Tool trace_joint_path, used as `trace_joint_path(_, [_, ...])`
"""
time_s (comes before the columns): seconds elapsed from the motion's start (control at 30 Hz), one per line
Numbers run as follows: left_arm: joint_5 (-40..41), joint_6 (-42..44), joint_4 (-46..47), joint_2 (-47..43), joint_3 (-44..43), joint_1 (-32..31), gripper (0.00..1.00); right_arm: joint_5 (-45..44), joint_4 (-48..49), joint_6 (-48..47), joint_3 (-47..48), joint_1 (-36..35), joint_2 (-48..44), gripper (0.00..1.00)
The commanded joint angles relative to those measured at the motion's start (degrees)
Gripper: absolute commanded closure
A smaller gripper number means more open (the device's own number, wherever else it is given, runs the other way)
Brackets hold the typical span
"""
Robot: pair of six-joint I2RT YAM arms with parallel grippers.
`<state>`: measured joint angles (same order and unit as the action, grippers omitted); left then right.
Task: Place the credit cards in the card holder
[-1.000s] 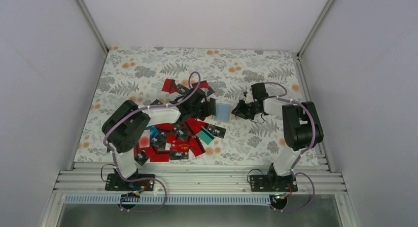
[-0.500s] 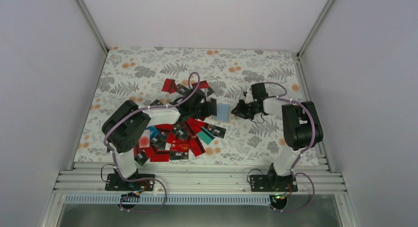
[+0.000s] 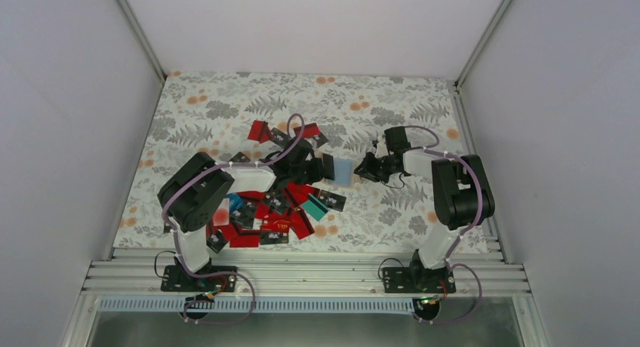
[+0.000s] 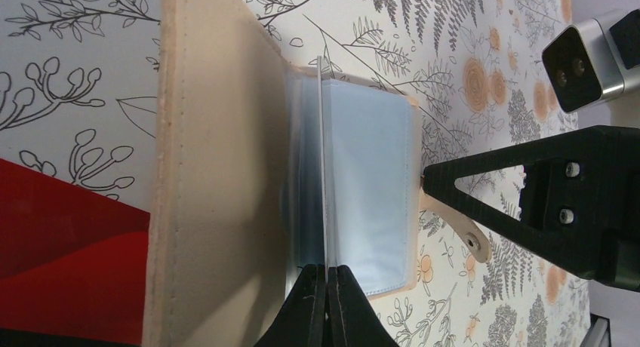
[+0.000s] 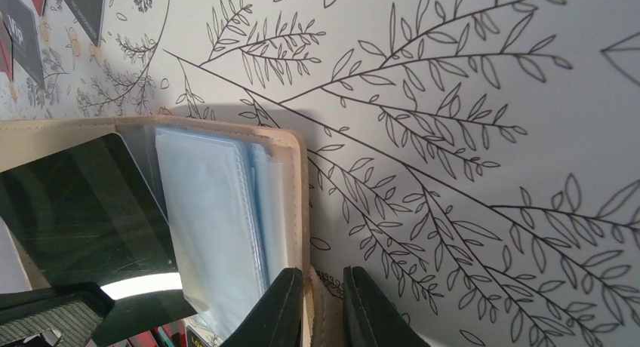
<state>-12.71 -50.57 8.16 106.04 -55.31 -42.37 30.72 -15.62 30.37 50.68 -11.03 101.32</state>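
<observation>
**A:** Card holder point(image 3: 342, 171) lies open on the table point(image 3: 226, 105), between your two arms. The credit cards point(image 3: 272, 211) are heaped just beside it on the left arm's side.

**B:** What have the pincers got?

**A:** Your left pincer point(image 4: 326, 287) is clenched on one thin black card point(image 4: 370, 196), standing it up on edge at the card holder. Your right pincer point(image 5: 323, 302) is parted around the tan cover's rim at the holder's opposite end, away from the heap.

**B:** So which arm goes for the next card?

**A:** I'd say the left. The heap is on its side of the holder, while the right would have to reach across the whole holder. The holder's long spread runs pincer to pincer. Which way the sleeve's mouth faces, I cannot tell.
</observation>
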Motion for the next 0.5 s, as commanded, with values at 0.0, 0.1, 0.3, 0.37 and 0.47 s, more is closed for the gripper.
trace_joint_path(0.0, [-1.44,-2.31,2.07,1.55,0.94,0.54,0.98,-1.71,-0.56,-0.66,-1.76,-0.49,2.43,0.83])
trace_joint_path(0.1, [-1.14,-2.50,2.12,1.00,1.69,0.98,0.98,-1.72,-0.54,-0.66,-1.89,-0.53,2.49,0.83])
trace_joint_path(0.3, [-4.07,-2.71,3.04,1.77,1.71,1.77,0.98,-1.58,-0.38,-0.76,-1.79,-0.54,2.84,0.83])
trace_joint_path(0.37, [-5.45,-2.81,3.07,2.28,1.28,1.91,0.98,-1.50,-0.38,-0.84,-1.80,-0.50,2.95,0.83])
trace_joint_path(0.47, [-8.60,-3.62,3.84,3.64,1.13,2.55,0.98,-1.44,-0.30,-0.94,-1.73,-0.47,3.24,0.83])
